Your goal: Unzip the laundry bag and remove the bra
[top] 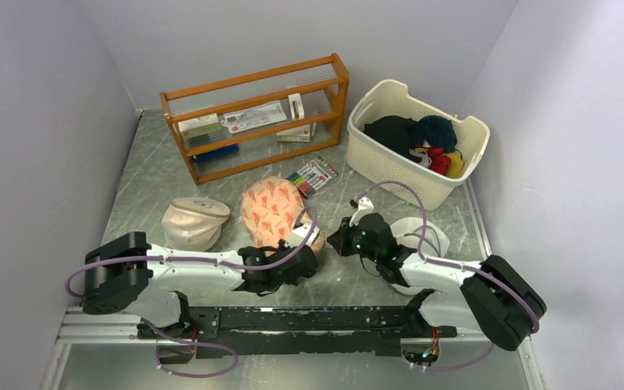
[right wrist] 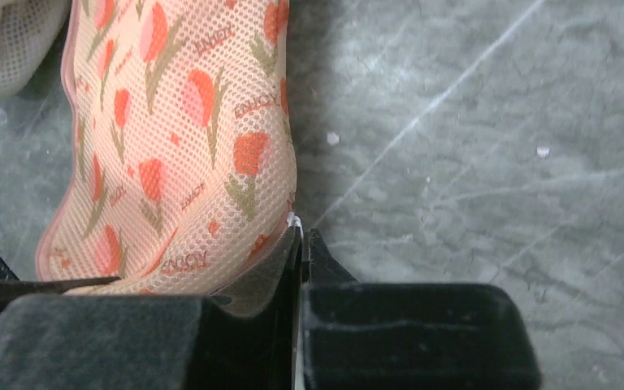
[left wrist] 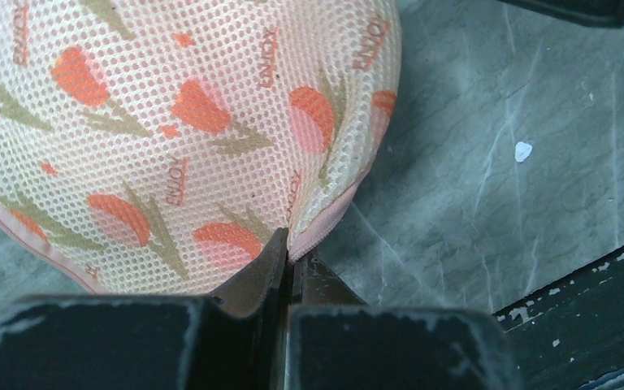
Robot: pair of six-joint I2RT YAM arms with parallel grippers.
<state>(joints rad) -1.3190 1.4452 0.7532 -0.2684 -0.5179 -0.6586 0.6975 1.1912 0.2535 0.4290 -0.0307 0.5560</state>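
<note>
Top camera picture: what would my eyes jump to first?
The peach mesh laundry bag with orange-red flowers in the middle of the grey table, the brightest thing there. The left gripper pinches its near edge and the right gripper is right by its right edge, both shut. Behind it stand an orange wooden rack and, at the back right, a cream plastic basket of dark and red clothes.

The white and black left arm (top: pixel 195 264) and right arm (top: pixel 431 272) both lie low and bend in toward each other. The left hand (left wrist: pixel 286 244) has its two dark fingers pressed together, pinching the pink edge of the peach flowered mesh laundry bag (left wrist: pixel 171 122). The right hand (right wrist: pixel 301 231) is closed tight too, its tips right at that bag's edge. I can't tell if it holds anything.
</note>
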